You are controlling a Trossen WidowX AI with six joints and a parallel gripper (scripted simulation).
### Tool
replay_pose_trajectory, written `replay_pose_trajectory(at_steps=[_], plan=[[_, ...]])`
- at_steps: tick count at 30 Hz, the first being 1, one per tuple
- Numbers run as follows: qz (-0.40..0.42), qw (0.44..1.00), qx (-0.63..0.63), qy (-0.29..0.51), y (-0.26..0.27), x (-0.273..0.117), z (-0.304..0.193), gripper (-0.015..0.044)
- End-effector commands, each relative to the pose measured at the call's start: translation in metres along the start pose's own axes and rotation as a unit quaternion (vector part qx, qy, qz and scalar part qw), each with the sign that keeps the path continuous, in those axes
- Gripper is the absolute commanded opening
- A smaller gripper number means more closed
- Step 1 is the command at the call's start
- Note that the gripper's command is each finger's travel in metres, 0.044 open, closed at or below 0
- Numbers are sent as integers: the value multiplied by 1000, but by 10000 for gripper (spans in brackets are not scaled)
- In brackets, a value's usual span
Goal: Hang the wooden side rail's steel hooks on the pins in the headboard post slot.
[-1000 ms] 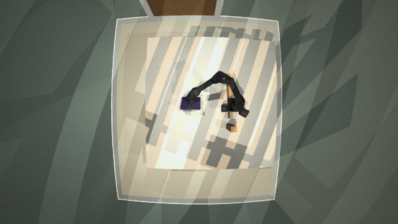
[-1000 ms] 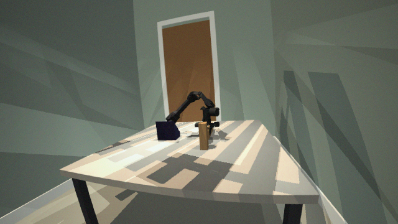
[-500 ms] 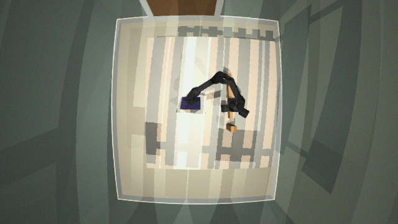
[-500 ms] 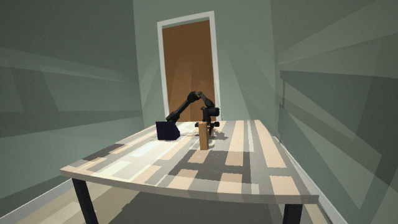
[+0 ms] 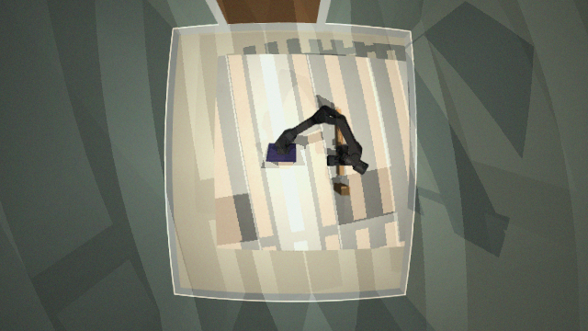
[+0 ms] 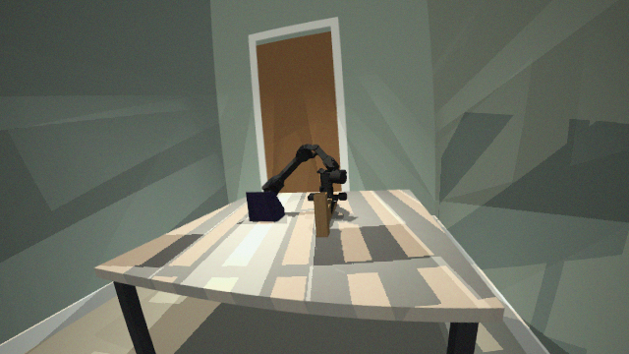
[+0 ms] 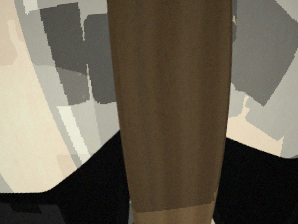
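The wooden side rail (image 5: 340, 132) (image 7: 172, 100) runs lengthwise under the arm in the top view. My gripper (image 5: 340, 160) (image 6: 327, 197) (image 7: 155, 132) is shut on the rail near its post end, with black fingers on both sides of the wood. The headboard post (image 5: 342, 189) (image 6: 321, 214) stands upright just beyond that end. In the top view a small greyish gap shows between rail and post. The hooks, pins and slot cannot be made out, so I cannot tell whether they touch. The rail's far end lies partly beneath the arm; its contact with the table is unclear.
A dark blue block (image 5: 281, 153) (image 6: 264, 206) stands at the arm's base, left of the rail. The arm (image 5: 300, 129) (image 6: 290, 169) arches from there over the rail. Striped light and shadow cover the table (image 5: 197, 267) (image 6: 206, 290).
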State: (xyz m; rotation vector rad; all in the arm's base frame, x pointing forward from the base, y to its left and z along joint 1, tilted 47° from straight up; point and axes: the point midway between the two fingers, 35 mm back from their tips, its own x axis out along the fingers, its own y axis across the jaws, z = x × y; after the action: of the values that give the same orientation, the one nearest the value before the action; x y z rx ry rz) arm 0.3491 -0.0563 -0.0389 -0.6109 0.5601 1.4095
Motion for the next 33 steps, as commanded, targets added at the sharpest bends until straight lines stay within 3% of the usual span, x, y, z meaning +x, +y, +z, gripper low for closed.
replay_pose_trajectory(at_steps=[1, 33], plan=[[-3, 1000, -2, 2, -1, -3, -2, 0], [-3, 1000, -2, 2, -1, -2, -6, 0]])
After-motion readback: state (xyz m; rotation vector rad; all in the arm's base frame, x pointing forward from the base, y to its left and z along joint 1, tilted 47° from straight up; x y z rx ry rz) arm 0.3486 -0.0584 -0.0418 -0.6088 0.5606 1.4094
